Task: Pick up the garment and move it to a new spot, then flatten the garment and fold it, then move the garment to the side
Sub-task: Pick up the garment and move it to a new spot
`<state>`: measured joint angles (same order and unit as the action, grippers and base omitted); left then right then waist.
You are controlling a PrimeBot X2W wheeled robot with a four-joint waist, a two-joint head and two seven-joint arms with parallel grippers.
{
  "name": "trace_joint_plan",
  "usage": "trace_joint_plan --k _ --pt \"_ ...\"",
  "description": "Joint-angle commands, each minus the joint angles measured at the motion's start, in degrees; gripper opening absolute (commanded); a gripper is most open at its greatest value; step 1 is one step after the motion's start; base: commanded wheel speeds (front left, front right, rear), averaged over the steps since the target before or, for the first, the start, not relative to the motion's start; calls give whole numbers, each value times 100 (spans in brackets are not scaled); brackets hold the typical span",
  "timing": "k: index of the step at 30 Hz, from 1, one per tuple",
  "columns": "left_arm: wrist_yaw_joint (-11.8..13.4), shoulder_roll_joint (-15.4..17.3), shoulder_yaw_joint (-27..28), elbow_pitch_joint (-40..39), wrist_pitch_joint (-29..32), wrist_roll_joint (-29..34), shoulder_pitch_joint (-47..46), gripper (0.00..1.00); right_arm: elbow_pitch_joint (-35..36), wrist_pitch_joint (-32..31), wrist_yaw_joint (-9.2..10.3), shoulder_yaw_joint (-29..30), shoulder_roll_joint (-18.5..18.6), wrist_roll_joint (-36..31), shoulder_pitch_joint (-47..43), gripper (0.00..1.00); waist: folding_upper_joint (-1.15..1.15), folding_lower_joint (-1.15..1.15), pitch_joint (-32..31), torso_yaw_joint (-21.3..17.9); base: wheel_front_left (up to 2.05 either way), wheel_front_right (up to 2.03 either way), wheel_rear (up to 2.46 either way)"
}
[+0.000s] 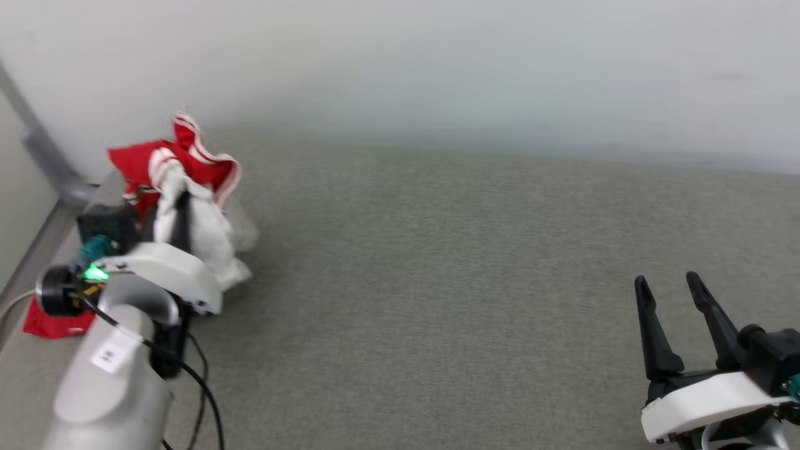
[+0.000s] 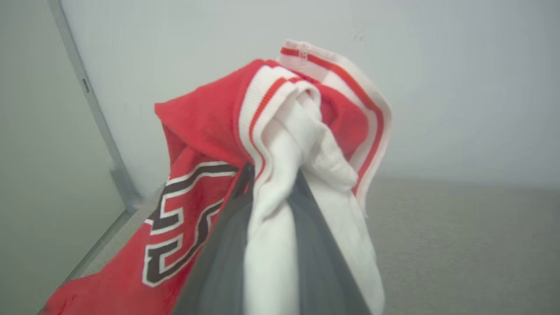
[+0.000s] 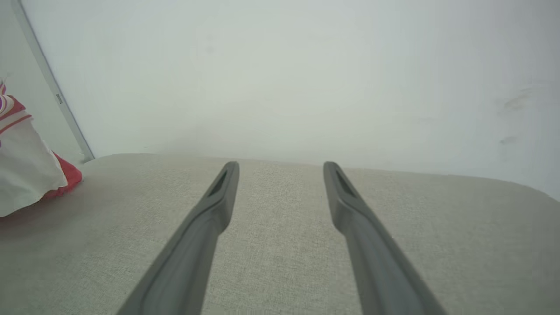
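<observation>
The garment, a red jersey with white sleeves and striped trim, is bunched up at the far left of the grey surface. My left gripper is shut on a fold of white sleeve and holds the cloth lifted. In the left wrist view the garment drapes over both fingers, black numbers showing at lower left. A red corner trails on the surface behind my forearm. My right gripper stands open and empty at the lower right; its two fingers are spread over bare fabric, the garment at that view's left edge.
A grey textured surface spreads across the scene up to a pale wall. A grey metal post and rail run along the left edge. A black cable hangs from my left forearm.
</observation>
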<state>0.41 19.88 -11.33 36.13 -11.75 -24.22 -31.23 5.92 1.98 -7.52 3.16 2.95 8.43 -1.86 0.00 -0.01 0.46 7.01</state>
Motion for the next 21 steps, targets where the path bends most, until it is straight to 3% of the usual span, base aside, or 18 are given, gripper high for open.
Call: trace_joint_plan --k 1,6,10,16,21 --pt "56 -44 -35 -214 50 15 171 0 37 -1 6 30 -12 28 -97 100 0 1 -43 -245 0 0 0" --pt "266 -260 -265 -1442 476 19 775 0 60 -1 6 21 -12 80 -68 100 0 1 91 -743 0 0 0" --pt "269 -424 -618 -2280 819 71 1094 0 42 62 6 27 -11 114 30 100 0 1 249 -1097 0 0 0" --pt "45 -709 -1276 -3070 1211 188 1103 0 -48 223 6 -28 -12 210 224 100 0 1 632 -1515 0 0 0" --pt "-206 -926 -1864 -3199 1393 298 1069 0 -161 383 6 -101 -11 275 391 100 0 1 996 -1765 0 0 0"
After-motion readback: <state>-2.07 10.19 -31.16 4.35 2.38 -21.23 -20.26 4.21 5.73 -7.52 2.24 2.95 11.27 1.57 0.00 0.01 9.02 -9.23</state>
